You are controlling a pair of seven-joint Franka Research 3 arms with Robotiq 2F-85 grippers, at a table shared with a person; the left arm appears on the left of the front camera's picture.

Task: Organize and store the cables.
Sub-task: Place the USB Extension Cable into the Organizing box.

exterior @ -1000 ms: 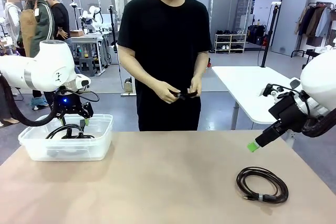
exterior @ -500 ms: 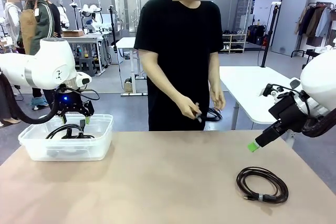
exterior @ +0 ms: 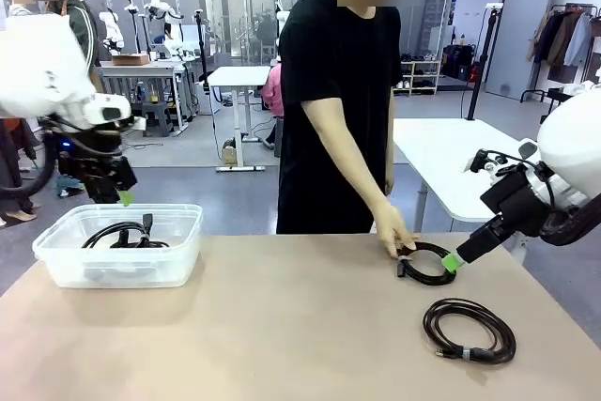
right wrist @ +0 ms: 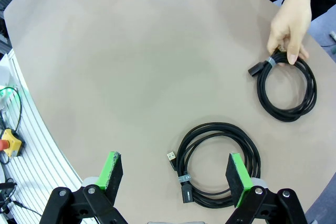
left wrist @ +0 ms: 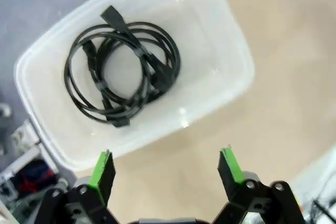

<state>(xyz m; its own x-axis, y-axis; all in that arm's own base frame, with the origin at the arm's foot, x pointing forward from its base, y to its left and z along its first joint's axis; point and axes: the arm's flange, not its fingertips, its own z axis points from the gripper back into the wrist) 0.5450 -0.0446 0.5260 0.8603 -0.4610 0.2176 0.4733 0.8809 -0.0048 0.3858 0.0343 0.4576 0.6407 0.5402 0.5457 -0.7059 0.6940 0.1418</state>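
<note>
Left hand [left wrist: 165,169], released, above clear bin [left wrist: 210,40] containing coiled cables [left wrist: 123,72]; right hand [right wrist: 173,174], released, above near cable [right wrist: 218,163] on worktop [right wrist: 131,51]; far cable [right wrist: 287,90] beyond, gripped by person's fingers [right wrist: 290,50].

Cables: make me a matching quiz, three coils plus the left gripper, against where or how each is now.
A. tangled cables
B. USB-plug coil
C. black-ended coil
D. left gripper

1. gripped by the person's hand
2. inside the clear bin
3. open, raised over that bin's edge
4. loose on the table, below the right gripper

Pairs: A-2, B-4, C-1, D-3.
</note>
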